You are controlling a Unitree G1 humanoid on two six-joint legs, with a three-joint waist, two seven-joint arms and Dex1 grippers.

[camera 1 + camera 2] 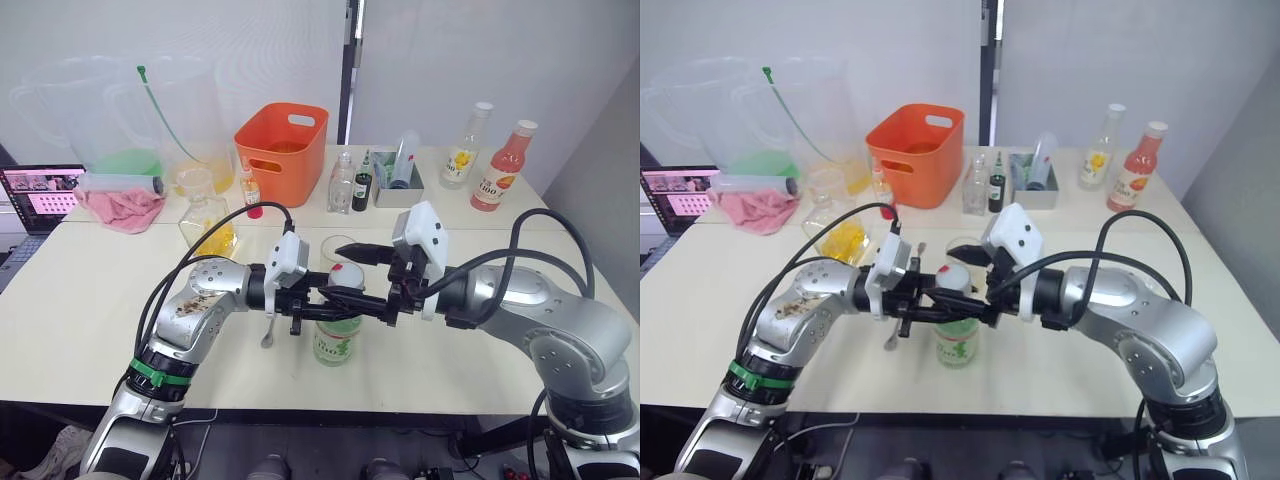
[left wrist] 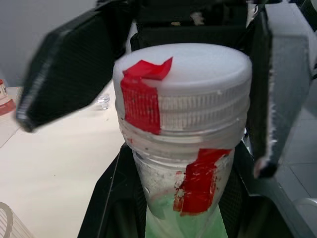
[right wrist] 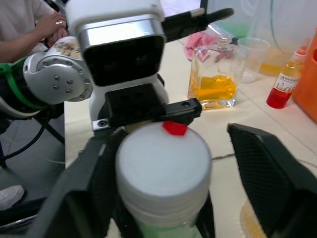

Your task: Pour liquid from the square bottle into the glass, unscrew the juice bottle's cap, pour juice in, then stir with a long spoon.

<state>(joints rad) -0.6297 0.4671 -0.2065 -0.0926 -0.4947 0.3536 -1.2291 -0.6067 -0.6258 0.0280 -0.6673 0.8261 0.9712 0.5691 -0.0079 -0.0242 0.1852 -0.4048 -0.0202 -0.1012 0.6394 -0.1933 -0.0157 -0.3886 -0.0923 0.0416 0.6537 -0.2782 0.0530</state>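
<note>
A: Where's the juice bottle (image 1: 338, 335)?
B: Upright on the tabletop (image 1: 90, 300), near the front edge, centre; both arms meet at it.

A: Left end effector (image 1: 335, 303)?
B: Clamped on the bottle's neck just under the cap (image 2: 188, 94); fingers (image 2: 124, 198) sit either side of the neck w/ red tape on it.

A: And the right end effector (image 3: 163, 163)?
B: Spread wide around the cap; one finger (image 3: 270, 171) stands clear of it on one side; the other is right beside the cap, can't tell if touching; cap is on the bottle.

A: Glass (image 1: 337, 248)?
B: Just behind the bottle, partly hidden by the end effectors; contents unclear.

A: Square bottle (image 1: 205, 222)?
B: Back-left of the glass, upright, yellow liquid (image 3: 214, 90) in its lower half; apart from both arms.

A: Long spoon (image 1: 268, 334)?
B: Lies flat on the tabletop under the left forearm; bowl end toward the front edge.

A: Other stuff?
B: Orange bin (image 1: 282, 139) at the back; pink cloth (image 1: 120, 208) at left; pink bottle (image 1: 505, 166) and yellow-label bottle (image 1: 465, 147) far right.
</note>
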